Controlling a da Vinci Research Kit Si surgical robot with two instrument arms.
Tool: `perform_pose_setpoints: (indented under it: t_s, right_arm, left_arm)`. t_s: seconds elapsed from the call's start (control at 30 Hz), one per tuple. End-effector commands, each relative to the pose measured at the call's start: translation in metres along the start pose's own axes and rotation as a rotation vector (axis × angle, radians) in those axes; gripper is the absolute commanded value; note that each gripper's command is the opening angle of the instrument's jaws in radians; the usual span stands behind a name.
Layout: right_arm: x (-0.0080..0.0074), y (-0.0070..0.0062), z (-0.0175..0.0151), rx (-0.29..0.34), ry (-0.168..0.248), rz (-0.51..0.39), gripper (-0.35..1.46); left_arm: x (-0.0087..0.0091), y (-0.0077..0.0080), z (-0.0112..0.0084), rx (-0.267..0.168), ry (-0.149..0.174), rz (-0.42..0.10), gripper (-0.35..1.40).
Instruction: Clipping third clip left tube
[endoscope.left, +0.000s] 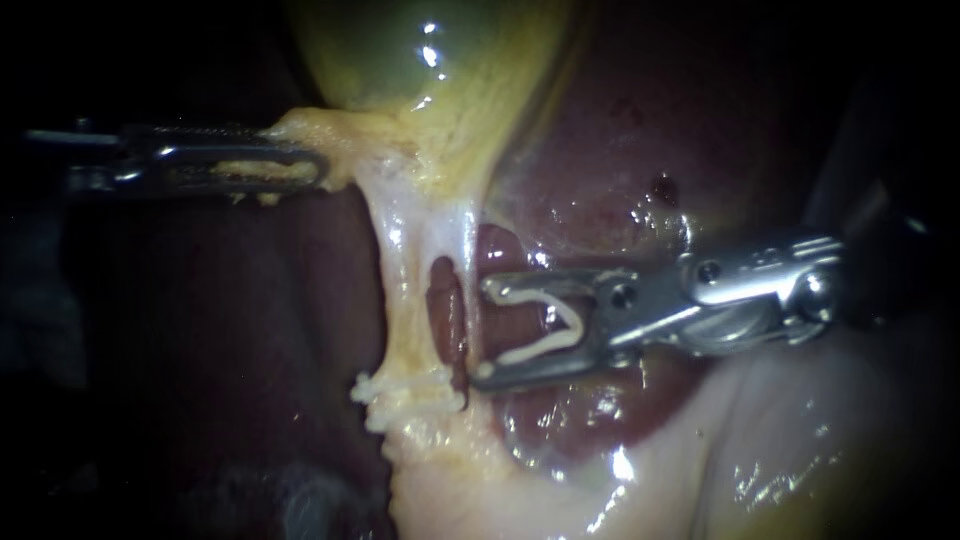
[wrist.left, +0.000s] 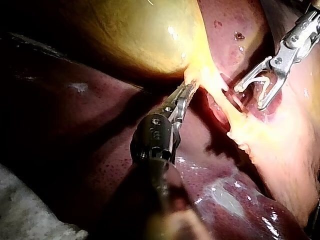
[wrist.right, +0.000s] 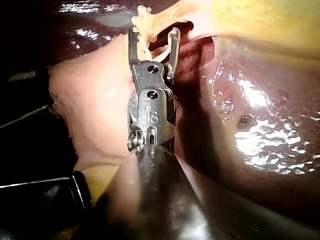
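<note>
Liver (endoscope.left: 620, 120) backdrop — right instrument (endoscope.left: 483, 332), clip (endoscope.left: 572, 325) loaded, seemingly just beside tube (endoscope.left: 448, 320).

The gallbladder (endoscope.left: 430, 60) lies uppermost, the liver (endoscope.left: 620, 130) behind and to its right. From the left, the left instrument (endoscope.left: 320, 170) has its end effector clamped on tissue (endoscope.left: 300, 130) at the gallbladder's lower edge. A tube (endoscope.left: 447, 310) runs down below; the right instrument (endoscope.left: 483, 335), a clip (endoscope.left: 575, 325) in its end effector, stands just right of it.

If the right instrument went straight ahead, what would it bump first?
Most likely the pale tube right in front of the right instrument, whose jaws carry a white clip. The other tube sits just beyond, though depth is unclear.
</note>
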Motion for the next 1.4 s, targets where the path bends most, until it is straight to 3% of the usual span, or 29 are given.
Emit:
perform_pose_setpoints:
  t_s: [0.03,0.5,0.7,1.17,1.4]
  right_arm:
    - [-0.0002,0.0001,0.0004,0.000,-0.002,0.006,0.49]
    - [-0.0027,0.0029,0.0030,-0.012,-0.004,0.055,0.47]
    - [-0.0024,0.0041,0.0042,-0.020,-0.002,0.070,0.47]
    - [-0.0018,0.0049,0.0078,-0.020,0.014,0.123,0.47]
    - [-0.0020,0.0058,0.0094,-0.021,0.063,0.172,0.47]
  left_arm:
    - [0.0000,0.0000,0.0000,0.000,0.000,0.000,-0.35]
    - [0.0000,0.0000,0.0000,-0.003,-0.001,0.006,-0.35]
    - [0.0001,-0.0002,0.0003,-0.027,-0.008,0.041,-0.35]
    - [0.0004,-0.0002,0.0005,-0.033,-0.009,0.052,-0.35]
    - [0.0005,-0.0001,0.0006,-0.033,-0.009,0.051,-0.35]
